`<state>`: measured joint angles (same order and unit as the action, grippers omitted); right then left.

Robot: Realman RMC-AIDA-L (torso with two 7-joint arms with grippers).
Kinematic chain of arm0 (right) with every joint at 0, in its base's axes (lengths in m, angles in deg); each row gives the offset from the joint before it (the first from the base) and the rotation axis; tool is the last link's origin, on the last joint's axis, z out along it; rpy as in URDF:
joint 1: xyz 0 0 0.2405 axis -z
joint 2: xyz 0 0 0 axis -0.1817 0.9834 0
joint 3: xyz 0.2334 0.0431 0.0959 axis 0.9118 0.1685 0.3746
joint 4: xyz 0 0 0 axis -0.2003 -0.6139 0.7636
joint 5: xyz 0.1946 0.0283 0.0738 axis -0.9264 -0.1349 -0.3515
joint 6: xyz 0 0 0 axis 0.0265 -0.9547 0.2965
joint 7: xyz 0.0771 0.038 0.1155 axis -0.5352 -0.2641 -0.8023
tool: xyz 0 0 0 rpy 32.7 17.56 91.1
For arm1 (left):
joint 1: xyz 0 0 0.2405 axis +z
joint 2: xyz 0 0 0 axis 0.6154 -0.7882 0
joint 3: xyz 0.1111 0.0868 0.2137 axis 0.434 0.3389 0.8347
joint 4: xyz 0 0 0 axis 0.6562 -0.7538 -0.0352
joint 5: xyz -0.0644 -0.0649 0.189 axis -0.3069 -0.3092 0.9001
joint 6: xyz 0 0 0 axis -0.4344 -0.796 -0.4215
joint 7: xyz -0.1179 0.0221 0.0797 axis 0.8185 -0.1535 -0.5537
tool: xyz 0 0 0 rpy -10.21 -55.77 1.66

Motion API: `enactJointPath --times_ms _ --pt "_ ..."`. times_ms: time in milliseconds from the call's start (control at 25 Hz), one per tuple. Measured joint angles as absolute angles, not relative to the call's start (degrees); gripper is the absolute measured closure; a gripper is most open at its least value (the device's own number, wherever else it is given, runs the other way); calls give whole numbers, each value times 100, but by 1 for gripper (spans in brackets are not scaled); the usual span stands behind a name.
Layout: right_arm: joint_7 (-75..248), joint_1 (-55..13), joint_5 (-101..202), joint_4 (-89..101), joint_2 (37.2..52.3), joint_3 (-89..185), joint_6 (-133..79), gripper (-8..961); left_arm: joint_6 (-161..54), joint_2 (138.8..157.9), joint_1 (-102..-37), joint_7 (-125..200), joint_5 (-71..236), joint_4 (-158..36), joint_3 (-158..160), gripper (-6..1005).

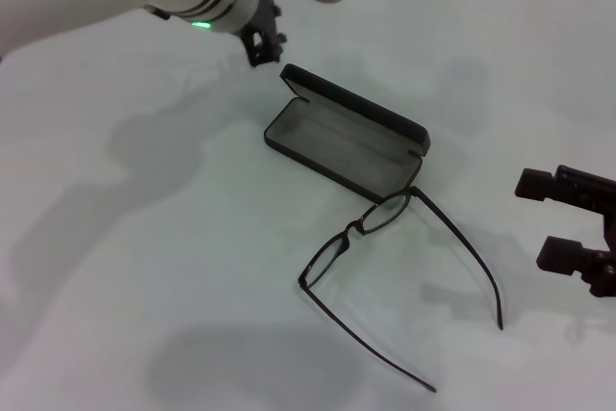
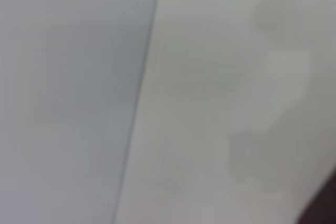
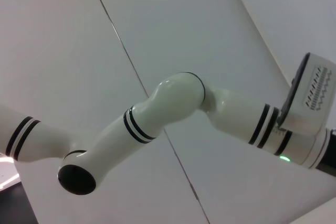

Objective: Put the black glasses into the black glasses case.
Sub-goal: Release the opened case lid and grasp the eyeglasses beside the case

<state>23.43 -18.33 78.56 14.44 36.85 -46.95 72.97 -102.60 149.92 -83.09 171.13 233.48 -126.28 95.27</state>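
black glasses ×1, unfolded, front touching the case rim, clear of right gripper (spread wide) | black glasses case ×1, open, just beside left gripper (fingers: cannot tell) | bare table all round

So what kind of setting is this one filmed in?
Probably a lab or test bench: a bare white table holding only an open glasses case and glasses, with the left gripper behind the case and the right gripper at the table's right edge.

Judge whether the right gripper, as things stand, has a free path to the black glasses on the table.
Probably yes. The right gripper sits at the table's right edge, and the black glasses lie unfolded beside it, nothing between. The black glasses case lies farther back.
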Motion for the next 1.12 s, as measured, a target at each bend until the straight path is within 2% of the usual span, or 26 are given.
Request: enactJointPath --times_ms 360,1120 --pt "2338 -1806 7854 1444 3685 -4695 7288 68 -10110 15287 -8278 16601 23336 -12569 9520 735" --pt "2343 -1816 7853 1444 3694 -4695 7289 68 -10426 15276 -8248 16543 23334 -12555 9564 768"
